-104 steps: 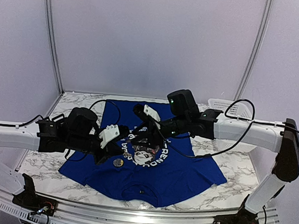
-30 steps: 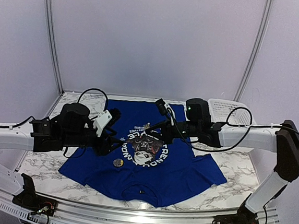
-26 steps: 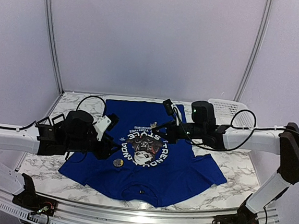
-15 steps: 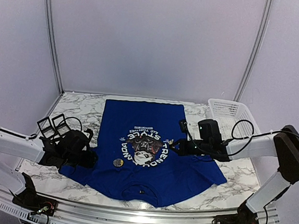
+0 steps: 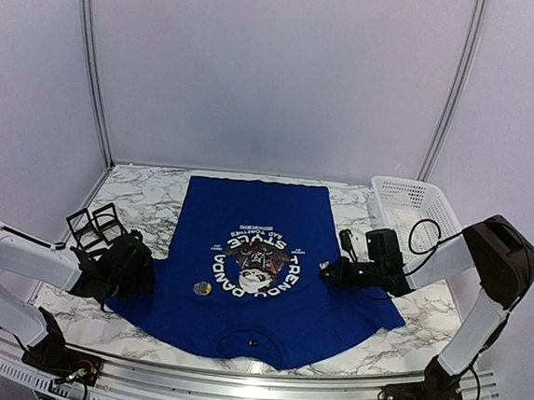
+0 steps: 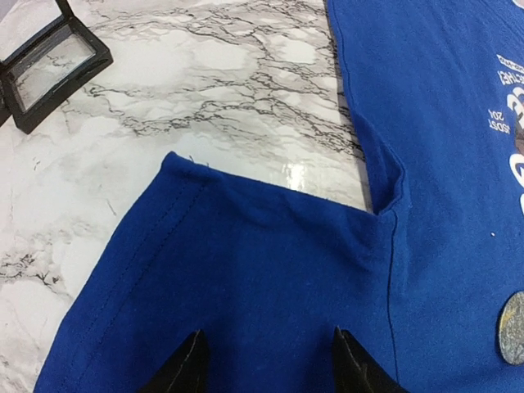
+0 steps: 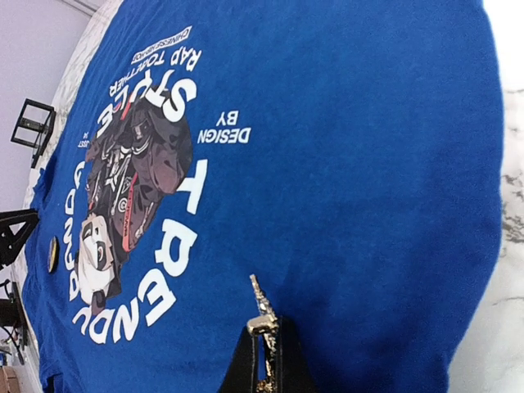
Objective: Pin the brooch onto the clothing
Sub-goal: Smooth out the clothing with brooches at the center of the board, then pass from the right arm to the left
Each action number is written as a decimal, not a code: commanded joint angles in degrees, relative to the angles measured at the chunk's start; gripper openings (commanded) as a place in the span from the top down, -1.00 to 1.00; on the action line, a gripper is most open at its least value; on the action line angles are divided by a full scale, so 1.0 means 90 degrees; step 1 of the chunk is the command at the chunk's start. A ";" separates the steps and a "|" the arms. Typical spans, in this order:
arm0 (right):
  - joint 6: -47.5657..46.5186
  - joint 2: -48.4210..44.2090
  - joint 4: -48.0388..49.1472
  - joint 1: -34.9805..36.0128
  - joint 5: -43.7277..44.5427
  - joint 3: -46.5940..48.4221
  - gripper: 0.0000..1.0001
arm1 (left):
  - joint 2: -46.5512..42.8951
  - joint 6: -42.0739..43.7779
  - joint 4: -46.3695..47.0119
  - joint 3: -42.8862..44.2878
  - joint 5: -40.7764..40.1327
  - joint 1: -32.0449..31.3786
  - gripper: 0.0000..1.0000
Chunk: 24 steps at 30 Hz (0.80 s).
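While R hand (image 7: 264, 342) pinches silver pin (image 7: 260, 301), L hand (image 6: 268, 348) half-open over shirt (image 6: 246, 246), empty

High rear view facing forward, both wrist views close, sharing the T-shirt (image 5: 266, 312)

Both arms lie stretched out low, wrists turned inward toward each other and well apart, the left end effector (image 6: 267, 344) with its fingers parted, the right end effector (image 7: 263, 350) pinched tight on a small metal piece (image 7: 262, 315) at its fingertips.
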 commanded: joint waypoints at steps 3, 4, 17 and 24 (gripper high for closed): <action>-0.0197 0.0117 0.0014 -0.0184 0.0029 0.0104 1.00 | -0.0462 -0.0177 -0.0241 -0.0363 -0.0468 0.0058 -0.07; -0.0235 0.0083 -0.0028 -0.0181 0.0034 0.0140 1.00 | -0.0596 -0.0079 -0.0211 -0.0371 -0.0491 0.0053 -0.07; -0.0400 -0.0977 -0.0558 0.0296 0.0295 0.0255 1.00 | -0.1633 0.3074 0.0964 0.0064 0.1287 -0.1937 0.04; -0.0177 -0.0929 -0.0674 0.1049 0.0460 0.0387 1.00 | 0.0374 0.4094 0.1014 0.1199 0.2306 -0.3116 0.46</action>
